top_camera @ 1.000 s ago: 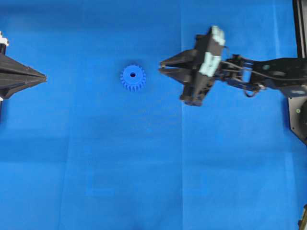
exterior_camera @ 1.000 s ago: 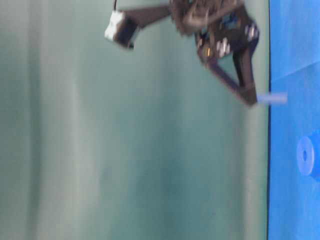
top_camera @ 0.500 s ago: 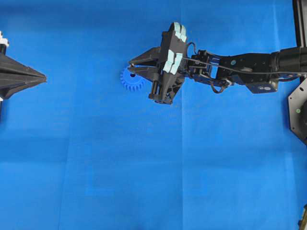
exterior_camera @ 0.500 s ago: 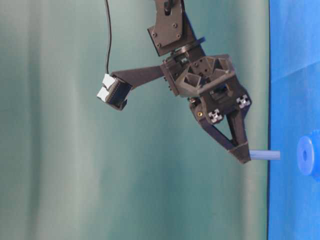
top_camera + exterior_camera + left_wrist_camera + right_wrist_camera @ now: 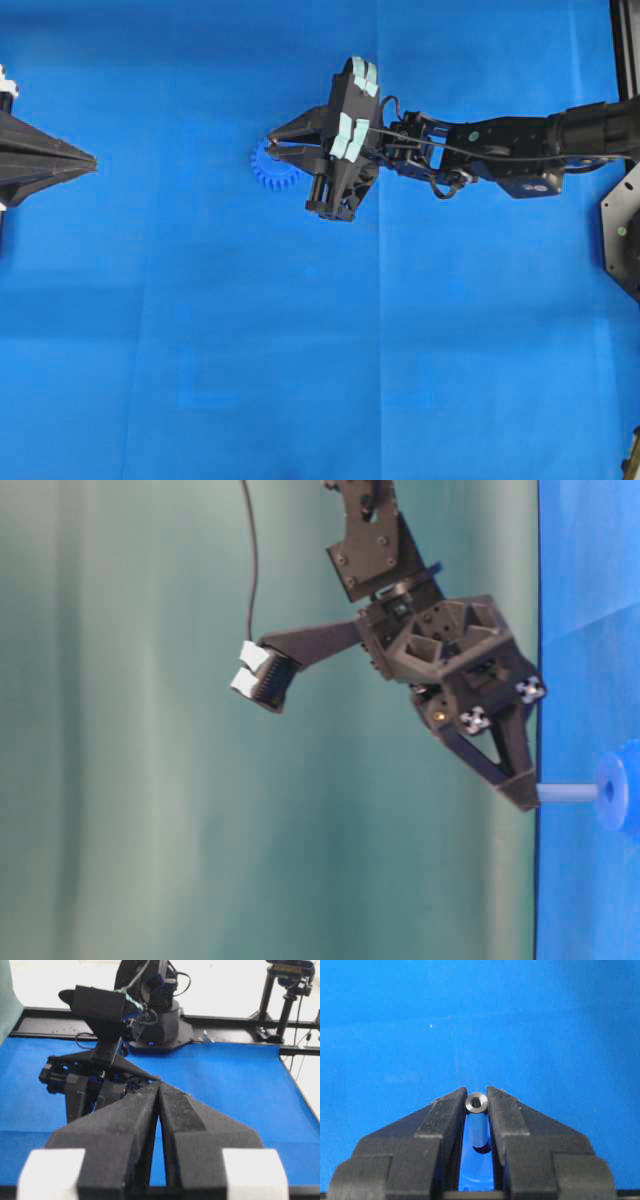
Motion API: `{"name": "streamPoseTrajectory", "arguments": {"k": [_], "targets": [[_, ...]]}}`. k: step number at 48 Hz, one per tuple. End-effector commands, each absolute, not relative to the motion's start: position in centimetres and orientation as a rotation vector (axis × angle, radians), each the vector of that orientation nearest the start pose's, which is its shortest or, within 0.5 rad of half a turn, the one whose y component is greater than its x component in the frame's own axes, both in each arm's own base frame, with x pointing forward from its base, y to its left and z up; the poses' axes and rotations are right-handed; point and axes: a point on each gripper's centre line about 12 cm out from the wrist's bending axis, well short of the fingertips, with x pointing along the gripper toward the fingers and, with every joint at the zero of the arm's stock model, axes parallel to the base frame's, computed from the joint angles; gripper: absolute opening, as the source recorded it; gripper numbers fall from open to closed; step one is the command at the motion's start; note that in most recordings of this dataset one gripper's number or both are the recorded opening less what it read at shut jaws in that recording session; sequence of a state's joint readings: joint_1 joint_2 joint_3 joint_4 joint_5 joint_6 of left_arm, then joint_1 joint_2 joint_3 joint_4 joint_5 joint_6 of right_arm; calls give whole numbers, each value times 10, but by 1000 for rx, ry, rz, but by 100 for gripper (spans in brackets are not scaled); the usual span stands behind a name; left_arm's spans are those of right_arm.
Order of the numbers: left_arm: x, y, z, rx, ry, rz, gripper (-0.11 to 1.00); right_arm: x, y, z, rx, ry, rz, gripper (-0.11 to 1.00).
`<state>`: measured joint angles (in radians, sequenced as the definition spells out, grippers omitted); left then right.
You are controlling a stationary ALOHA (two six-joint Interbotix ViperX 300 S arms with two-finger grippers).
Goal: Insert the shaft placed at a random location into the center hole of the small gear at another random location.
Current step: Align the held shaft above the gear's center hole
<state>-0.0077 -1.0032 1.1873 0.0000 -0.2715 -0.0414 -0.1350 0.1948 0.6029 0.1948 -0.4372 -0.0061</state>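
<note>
Two arms show: the right one stretches across the blue surface (image 5: 300, 350), its right gripper (image 5: 270, 145) clamped on the shaft (image 5: 476, 1120), whose far end meets the small gear (image 5: 268, 172) beneath; the left gripper (image 5: 90, 160) sits pinched together, far off.

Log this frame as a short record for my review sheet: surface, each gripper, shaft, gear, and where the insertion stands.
surface: blue mat
right gripper: shut on the shaft, over the gear
left gripper: shut, holding nothing, at the mat's left edge in the overhead view
shaft: silvery pin, held at its top end, pointing straight down at the mat
small gear: blue toothed wheel, flat on the mat, partly covered by the right gripper
insertion: shaft's lower end meets the gear's hub; depth in the center hole cannot be told
</note>
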Motion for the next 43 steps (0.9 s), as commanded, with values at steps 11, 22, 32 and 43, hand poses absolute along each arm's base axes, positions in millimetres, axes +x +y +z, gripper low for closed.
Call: {"name": "streamPoseTrajectory", "arguments": {"k": [11, 22, 32, 43], "targets": [[193, -2, 298, -39, -99, -13, 0, 436, -69, 156, 186, 318, -250, 3], [193, -2, 298, -39, -95, -13, 0, 434, -69, 155, 185, 316, -251, 3], [193, -2, 298, -39, -95, -13, 0, 435, -69, 170, 174, 282, -246, 3], [193, -2, 298, -39, -96, -13, 0, 429, -68, 190, 166, 244, -239, 3]]}}
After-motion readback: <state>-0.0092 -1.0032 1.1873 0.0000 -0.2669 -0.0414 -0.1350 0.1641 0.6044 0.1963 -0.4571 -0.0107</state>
